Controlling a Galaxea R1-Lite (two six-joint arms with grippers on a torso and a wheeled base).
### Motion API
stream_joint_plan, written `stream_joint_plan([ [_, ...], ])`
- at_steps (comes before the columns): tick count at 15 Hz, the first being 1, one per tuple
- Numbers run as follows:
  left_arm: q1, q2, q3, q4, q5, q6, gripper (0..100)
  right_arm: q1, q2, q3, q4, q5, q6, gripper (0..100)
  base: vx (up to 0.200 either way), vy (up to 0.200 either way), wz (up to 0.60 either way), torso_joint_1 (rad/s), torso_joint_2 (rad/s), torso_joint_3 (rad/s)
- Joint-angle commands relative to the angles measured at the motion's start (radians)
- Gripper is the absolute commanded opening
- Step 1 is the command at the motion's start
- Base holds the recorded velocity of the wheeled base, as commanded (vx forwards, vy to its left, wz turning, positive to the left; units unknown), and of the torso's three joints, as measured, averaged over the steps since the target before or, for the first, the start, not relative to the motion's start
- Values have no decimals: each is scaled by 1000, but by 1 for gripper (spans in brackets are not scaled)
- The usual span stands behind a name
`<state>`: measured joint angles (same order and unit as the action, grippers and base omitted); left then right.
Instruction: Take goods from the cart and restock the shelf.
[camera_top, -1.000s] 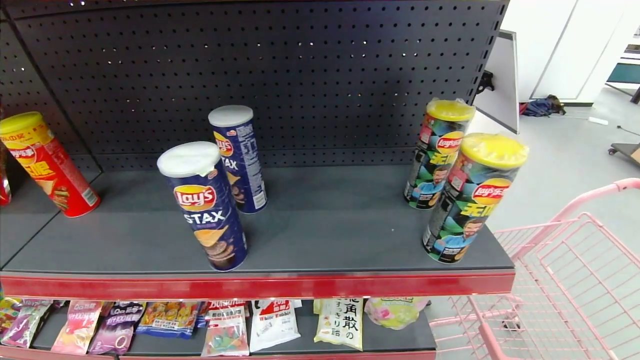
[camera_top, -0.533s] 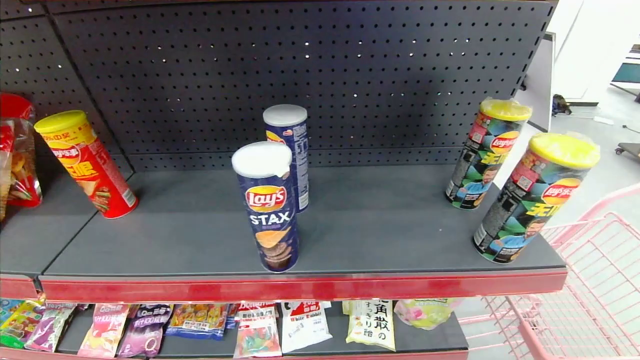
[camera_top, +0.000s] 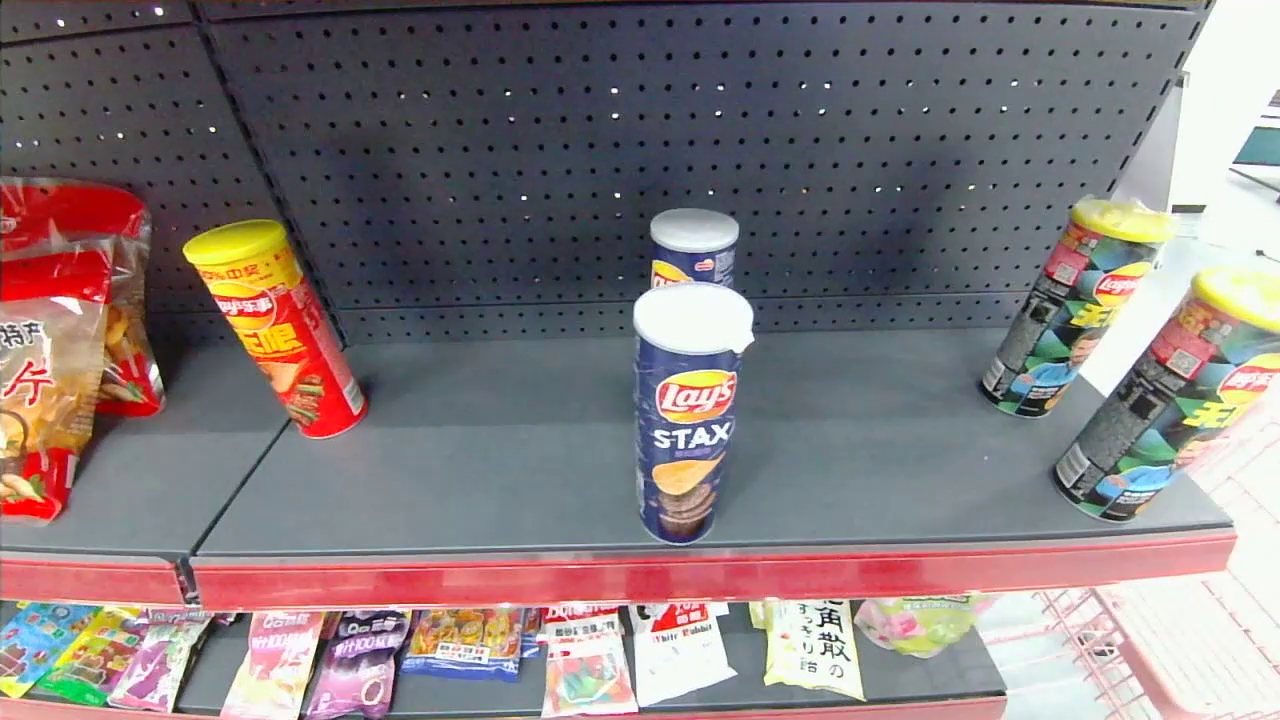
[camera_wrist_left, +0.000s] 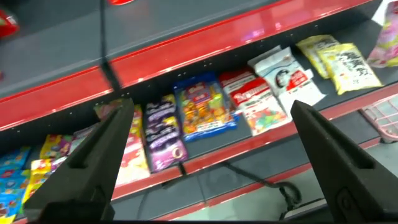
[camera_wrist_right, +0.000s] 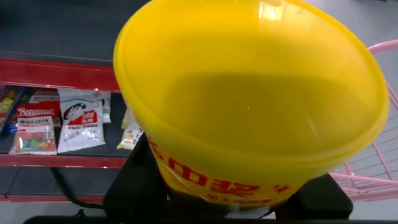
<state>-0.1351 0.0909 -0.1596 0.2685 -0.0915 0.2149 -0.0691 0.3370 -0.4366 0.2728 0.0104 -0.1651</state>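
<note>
The yellow-lidded chip can is clamped in the right gripper, whose black fingers are closed against the body below the lid. It is held low, out in front of the shelving and near the pink cart. The left gripper is spread wide with nothing between its fingers, before the snack bags on the lower shelf. On the upper shelf, bare board is seen between the red chip can and the front blue chip can. More is seen between the blue pair and the two green chip cans at the right end.

Several risks are judged from here. How far down the body the can is gripped cannot be told. A low grip would let it be levered loose if its top is knocked on the red shelf lip during the lift. A standing can, tall and narrow, could be toppled if the new one is set too close. The front green chip can stands near the edge and could be swept off by a rising arm. A fall would follow if the can is released on the lip instead of flat board.
</note>
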Motion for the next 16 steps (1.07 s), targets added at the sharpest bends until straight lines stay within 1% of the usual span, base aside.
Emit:
stream_joint_plan([
  [1,-1,1,0,0,1,0,100,2,-1,-1,-1,0,-1,0,0,200,0,-2,2,2],
  [16,0,0,0,0,3,1,100,2,-36,1,3,0,-4,0,0,200,0,2,2,1],
])
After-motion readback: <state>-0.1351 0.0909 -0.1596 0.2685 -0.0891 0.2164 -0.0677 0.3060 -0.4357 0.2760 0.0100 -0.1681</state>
